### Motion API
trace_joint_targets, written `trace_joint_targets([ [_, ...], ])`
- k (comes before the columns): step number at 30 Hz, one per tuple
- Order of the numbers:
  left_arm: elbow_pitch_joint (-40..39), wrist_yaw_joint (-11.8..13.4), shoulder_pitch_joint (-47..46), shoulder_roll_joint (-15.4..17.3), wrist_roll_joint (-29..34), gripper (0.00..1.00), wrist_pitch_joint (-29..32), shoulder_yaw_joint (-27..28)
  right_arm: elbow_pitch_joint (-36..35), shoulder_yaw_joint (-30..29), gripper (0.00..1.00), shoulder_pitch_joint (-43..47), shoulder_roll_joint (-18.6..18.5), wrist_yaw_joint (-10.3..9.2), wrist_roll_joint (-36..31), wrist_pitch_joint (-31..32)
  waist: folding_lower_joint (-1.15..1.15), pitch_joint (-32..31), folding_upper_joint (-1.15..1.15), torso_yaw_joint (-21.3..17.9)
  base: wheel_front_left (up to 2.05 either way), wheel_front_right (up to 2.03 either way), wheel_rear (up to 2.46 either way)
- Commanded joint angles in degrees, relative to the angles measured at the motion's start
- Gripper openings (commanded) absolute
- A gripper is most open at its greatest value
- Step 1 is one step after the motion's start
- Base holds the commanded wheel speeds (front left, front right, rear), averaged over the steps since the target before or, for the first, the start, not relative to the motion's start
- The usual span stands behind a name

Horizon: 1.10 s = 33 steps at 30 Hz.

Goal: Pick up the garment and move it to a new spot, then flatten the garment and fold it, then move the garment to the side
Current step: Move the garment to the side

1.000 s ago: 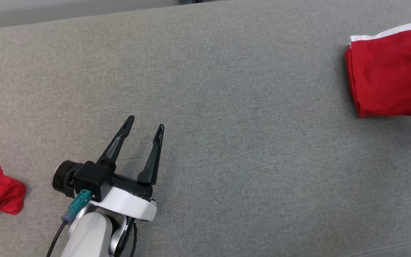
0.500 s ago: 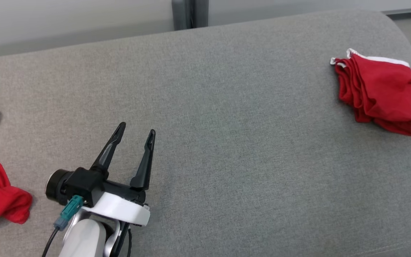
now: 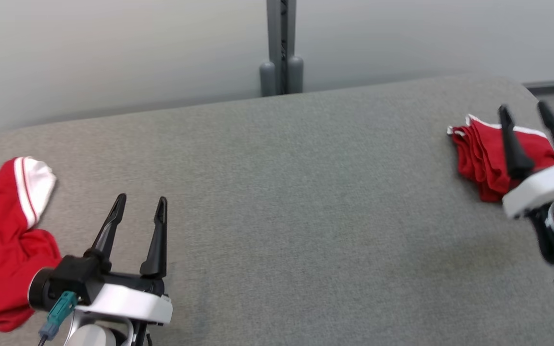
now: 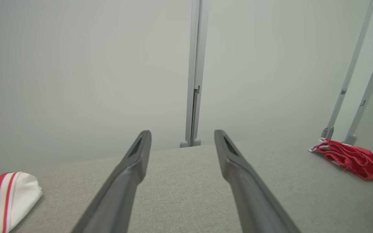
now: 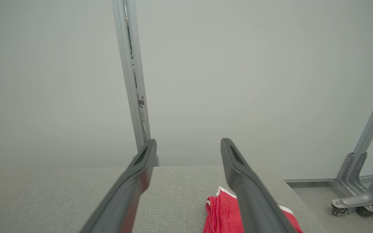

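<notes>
Well, you see both pairs of jaws spread wide and empty: the right gripper hovers over the folded red garment lying at the right end of the grey surface (the left gripper sits well apart, near a crumpled red-and-white garment).

Left gripper: lower left, fingers parted, pointing up-frame, leaning slightly right. Right gripper: far right edge, fingers parted too, leaning slightly left. Right wrist blurred; appears raised and tilted.
</notes>
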Motion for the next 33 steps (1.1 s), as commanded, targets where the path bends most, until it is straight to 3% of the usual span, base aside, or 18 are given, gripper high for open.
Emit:
trace_joint_targets([
  [1, -0.28, 0.27, 0.97, 0.19, -0.21, 1.0, -0.09, 0.5, -2.09, -0.7, 1.0, 2.83, 0.26, 0.01, -0.29, -0.21, 0.0, -1.92, 0.0, 1.81, 0.0, 0.0, 0.0],
  [13, -0.37, 1.72, 4.59, -0.15, 2.07, 1.0, -0.09, 1.04, -20.82, -10.39, 1.0, 23.47, 7.46, 0.01, -5.79, -0.11, 0.0, -3.67, 0.0, 5.26, 0.0, 0.0, 0.0],
  [23, 1.16, 2.92, 5.41, -0.3, 3.03, 1.0, -0.09, 1.27, -24.33, -13.67, 1.0, 30.13, 12.82, 0.01, -12.15, -0.12, 0.0, -3.68, 0.0, 5.82, 0.0, 0.0, 0.0],
  [33, 1.38, 3.52, 4.67, -0.38, 2.48, 1.0, -0.09, 0.98, -25.41, -14.04, 1.0, 31.74, 14.99, 0.01, -14.19, -0.12, 0.0, -3.95, 0.0, 6.33, 0.0, 0.0, 0.0],
])
